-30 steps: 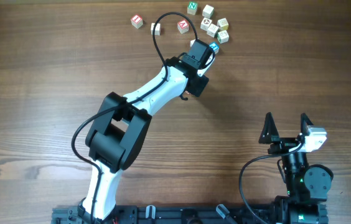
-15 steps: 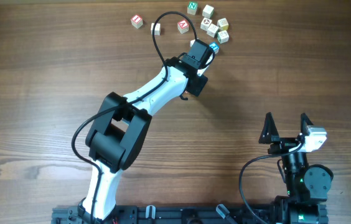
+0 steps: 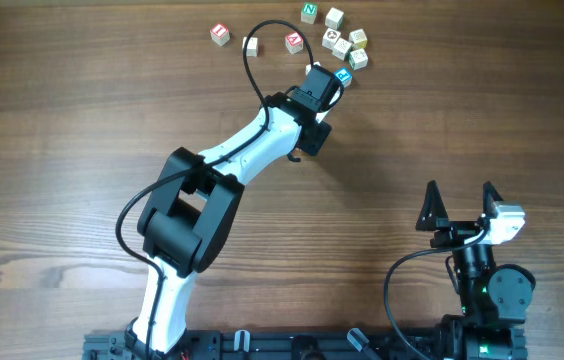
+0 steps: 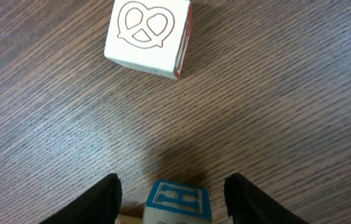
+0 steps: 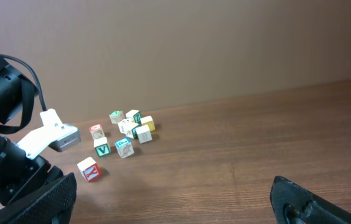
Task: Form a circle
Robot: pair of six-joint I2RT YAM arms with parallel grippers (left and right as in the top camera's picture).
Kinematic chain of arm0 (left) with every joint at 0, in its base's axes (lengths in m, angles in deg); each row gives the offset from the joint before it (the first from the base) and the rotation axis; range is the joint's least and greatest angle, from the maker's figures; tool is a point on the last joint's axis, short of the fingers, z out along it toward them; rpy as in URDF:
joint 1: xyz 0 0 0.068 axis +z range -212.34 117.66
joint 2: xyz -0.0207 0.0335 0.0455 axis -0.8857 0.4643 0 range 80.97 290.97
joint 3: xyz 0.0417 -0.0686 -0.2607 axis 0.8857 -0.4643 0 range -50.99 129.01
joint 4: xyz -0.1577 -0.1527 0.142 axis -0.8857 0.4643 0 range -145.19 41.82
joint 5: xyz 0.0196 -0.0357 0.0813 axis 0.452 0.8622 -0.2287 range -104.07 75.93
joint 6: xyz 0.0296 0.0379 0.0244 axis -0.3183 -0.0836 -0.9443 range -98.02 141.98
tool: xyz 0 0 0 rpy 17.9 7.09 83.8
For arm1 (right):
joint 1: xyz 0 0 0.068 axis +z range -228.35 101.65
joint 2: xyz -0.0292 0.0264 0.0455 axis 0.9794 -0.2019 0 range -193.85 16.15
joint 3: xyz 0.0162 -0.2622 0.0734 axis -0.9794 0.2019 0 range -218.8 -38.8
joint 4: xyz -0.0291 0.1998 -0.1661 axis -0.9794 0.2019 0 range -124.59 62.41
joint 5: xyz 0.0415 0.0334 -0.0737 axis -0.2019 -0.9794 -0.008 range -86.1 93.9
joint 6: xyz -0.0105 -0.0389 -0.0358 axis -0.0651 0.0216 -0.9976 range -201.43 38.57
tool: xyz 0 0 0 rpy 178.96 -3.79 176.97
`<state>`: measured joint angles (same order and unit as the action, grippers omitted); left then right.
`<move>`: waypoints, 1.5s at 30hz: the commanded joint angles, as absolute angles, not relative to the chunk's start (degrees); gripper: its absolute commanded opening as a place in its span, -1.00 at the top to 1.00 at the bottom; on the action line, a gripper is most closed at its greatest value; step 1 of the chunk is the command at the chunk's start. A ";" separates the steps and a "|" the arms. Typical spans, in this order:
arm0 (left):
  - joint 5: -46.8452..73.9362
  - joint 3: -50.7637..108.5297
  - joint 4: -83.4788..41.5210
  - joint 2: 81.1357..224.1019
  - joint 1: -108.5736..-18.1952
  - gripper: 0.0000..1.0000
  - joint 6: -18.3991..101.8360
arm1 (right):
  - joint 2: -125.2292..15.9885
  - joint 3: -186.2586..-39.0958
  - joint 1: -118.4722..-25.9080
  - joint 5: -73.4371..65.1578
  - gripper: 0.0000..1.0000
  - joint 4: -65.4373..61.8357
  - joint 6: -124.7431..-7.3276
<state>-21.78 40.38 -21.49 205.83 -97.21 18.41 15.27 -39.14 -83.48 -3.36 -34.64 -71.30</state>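
The circle is a tight cluster of small pale lettered cubes (image 3: 345, 42) at the table's far middle-right, also visible as the cluster (image 5: 134, 125) in the right wrist view. A blue-faced cube (image 3: 343, 75) lies just below it. My left gripper (image 3: 334, 80) stands over another blue cube, open, with a gap on each side between the cube and the black fingers (image 4: 101, 200). A pale pretzel-marked cube (image 4: 147, 34) with a red side lies ahead of it. My right gripper (image 3: 459, 203) rests open and empty at the near right.
Loose cubes lie left of the cluster: a red one (image 3: 220, 33), a pale one (image 3: 251, 44), another red one (image 3: 294, 41) and a green one (image 3: 308, 12). The left arm (image 3: 242, 150) stretches diagonally across the table's middle.
My left gripper's jaws have parted from the blue cube, which now sits free between them. The right arm has not moved.
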 commanded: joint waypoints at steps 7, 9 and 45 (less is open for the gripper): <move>-22.52 39.77 -22.19 206.75 -96.86 -0.12 18.56 | 15.73 -39.10 -83.46 -2.90 -1.00 -34.99 -72.37; -22.54 39.77 -22.41 206.75 -96.84 -0.17 18.52 | 15.73 -39.10 -83.46 -2.90 -0.99 -34.99 -72.37; -17.78 40.95 -20.68 205.15 -96.95 0.33 18.06 | 15.73 -39.07 -83.46 -2.90 -0.99 -34.97 -72.40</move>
<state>-18.87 40.36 -20.68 205.83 -97.21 18.36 15.27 -39.14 -83.48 -3.36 -34.64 -71.30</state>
